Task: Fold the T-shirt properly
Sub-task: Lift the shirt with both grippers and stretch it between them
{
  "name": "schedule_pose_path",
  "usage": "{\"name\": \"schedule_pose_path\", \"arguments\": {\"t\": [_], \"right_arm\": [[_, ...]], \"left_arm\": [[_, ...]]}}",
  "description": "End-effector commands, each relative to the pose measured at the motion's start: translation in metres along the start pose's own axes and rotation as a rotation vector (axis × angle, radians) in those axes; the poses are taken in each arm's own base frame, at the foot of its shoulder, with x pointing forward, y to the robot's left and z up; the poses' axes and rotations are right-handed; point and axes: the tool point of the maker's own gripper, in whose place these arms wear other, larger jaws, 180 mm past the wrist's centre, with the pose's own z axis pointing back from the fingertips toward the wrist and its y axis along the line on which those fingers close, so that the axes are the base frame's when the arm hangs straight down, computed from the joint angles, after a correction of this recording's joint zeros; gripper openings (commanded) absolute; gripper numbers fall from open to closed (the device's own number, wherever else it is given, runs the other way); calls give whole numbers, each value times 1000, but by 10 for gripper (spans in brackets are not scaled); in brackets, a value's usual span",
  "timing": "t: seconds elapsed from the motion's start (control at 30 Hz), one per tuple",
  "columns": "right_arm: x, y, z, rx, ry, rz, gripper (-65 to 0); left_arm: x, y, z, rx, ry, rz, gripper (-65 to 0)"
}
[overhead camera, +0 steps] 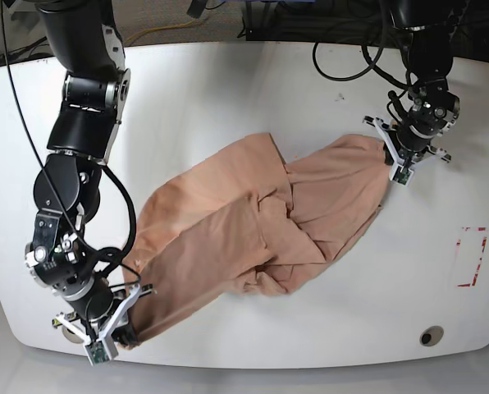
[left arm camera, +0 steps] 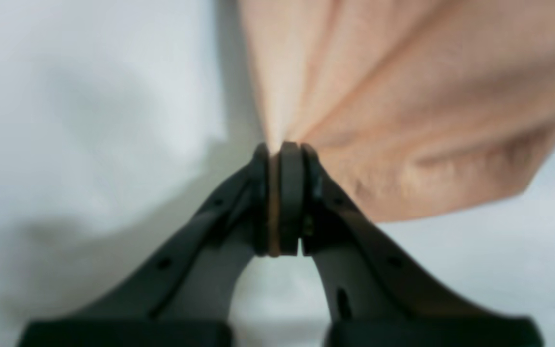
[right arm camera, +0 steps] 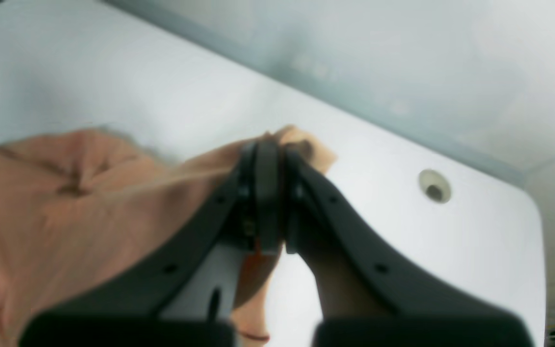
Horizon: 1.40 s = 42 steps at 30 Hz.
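plain peach-pink soft cotton t-shirt [overhead camera: 253, 226] lies crumpled w/ folds across the middle of the white rounded table [overhead camera: 228, 90], stretched diagonally from near-left corner to far-right in the base view. left gripper [left arm camera: 284, 149], black, on the base view's right, has its jaws pressed together on a pinch of the t-shirt's edge; cloth fans out from the fingertips in pleats & a thin strip of fabric shows between the pads. that end of the shirt looks pulled up off the table, tho how high can't be told. right gripper [right arm camera: 270, 144], on base view's left nr the front table edge, is also clamped tight on the shirt's other end, w/ a bit of fabric poking past the tips & more hanging below the jaws. a round hole [right arm camera: 434, 186] sits in the table nr its corner. red rectangle outline [overhead camera: 470, 256] marked on the table's right side, well apart from the shirt. black cables [overhead camera: 351, 57] trail at the far edge.
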Motion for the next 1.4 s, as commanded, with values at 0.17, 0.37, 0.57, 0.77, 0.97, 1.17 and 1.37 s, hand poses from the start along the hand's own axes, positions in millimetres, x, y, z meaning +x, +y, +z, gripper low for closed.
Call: {"name": "schedule_pose_path", "arguments": {"t": [0.17,0.37,0.57,0.77,0.97,1.17,1.37], "right_arm": [[79,-44,4,-53,-137,11,-650],[133,-67,9,-76,-205,9,-650],[197,-100,38,-135,-266,24,-650],[223,-129,66,-192,-255,27,-650],[181,-134,59,-209,-154,27,-650],[93,-125,49,-192,-67,-37,-650],[-19,-97,36,-107,91,-148,-650]], "left_arm": [[92,91,28,273,-105,-68,-649],[152,159,73,461,-158,-77,-649],[203,217,130,635,-253,-97,-647],[222,256,171,754,-288,-123,-647],[184,255,158,734,-204,-118,-647],[131,223,121,613,-79,-126,-649],[71,185,93,504,-6,-106,-650]]}}
